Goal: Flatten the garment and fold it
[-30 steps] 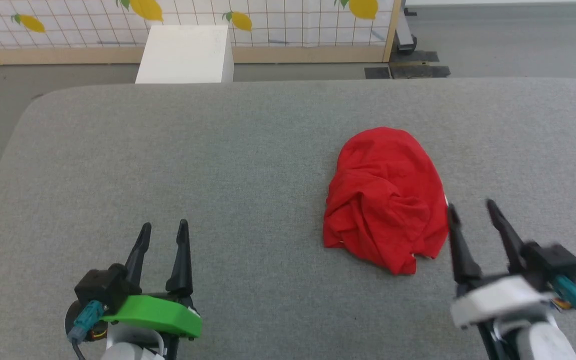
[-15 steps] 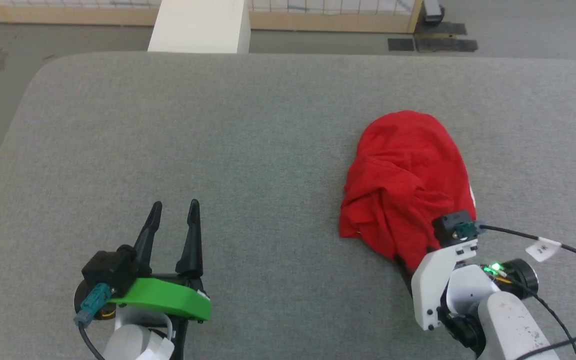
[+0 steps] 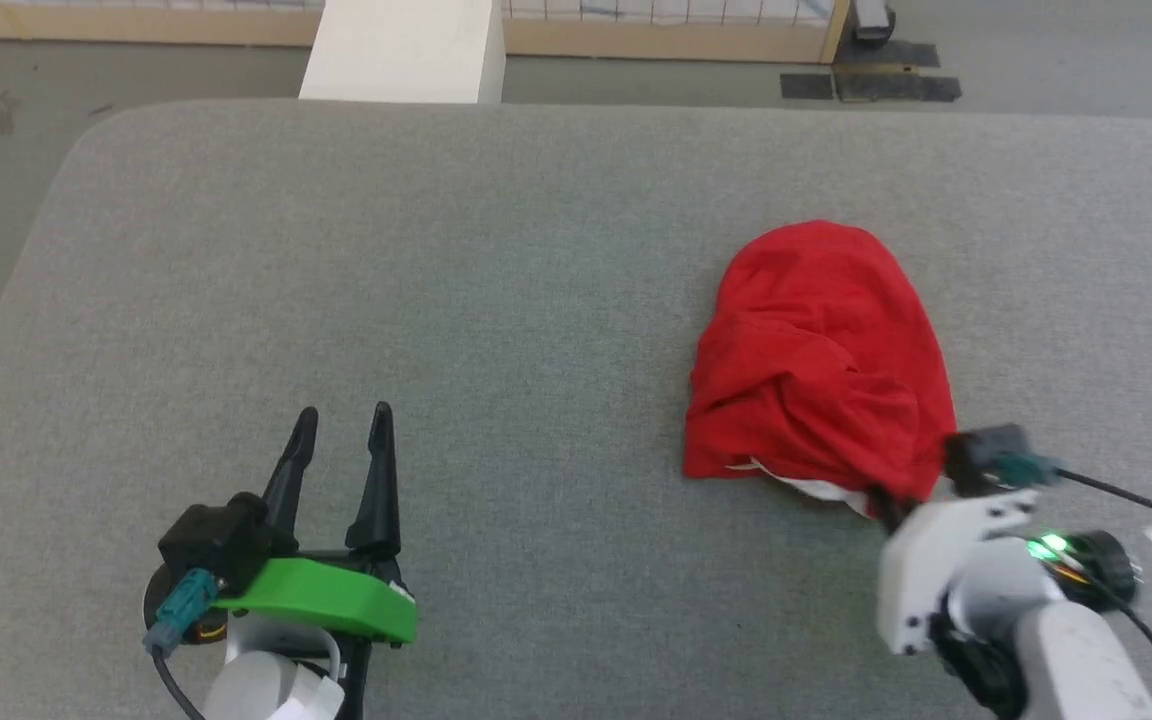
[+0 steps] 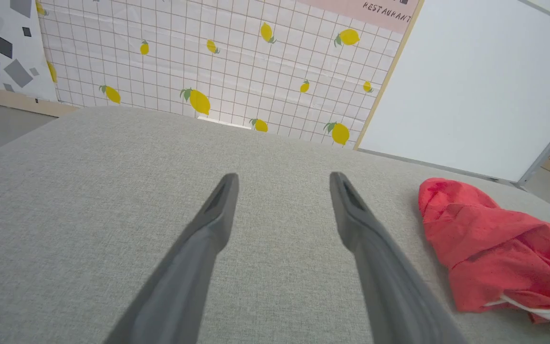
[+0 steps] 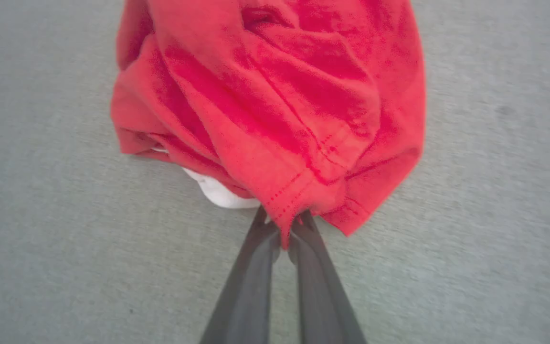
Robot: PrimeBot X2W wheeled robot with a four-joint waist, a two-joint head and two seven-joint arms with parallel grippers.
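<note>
Right gripper (image 5: 282, 233) tight on near hem of crumpled garment (image 5: 275, 95); left gripper (image 3: 341, 415) agape, apart.

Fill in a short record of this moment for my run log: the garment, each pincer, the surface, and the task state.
garment: red, crumpled in a heap, white trim showing at its near edge
left pincer: open, apart from the garment, holding nothing
right pincer: shut on the garment's near hem
table: grey cloth top, the garment lies on its right half
task state: not yet flattened or folded
</note>
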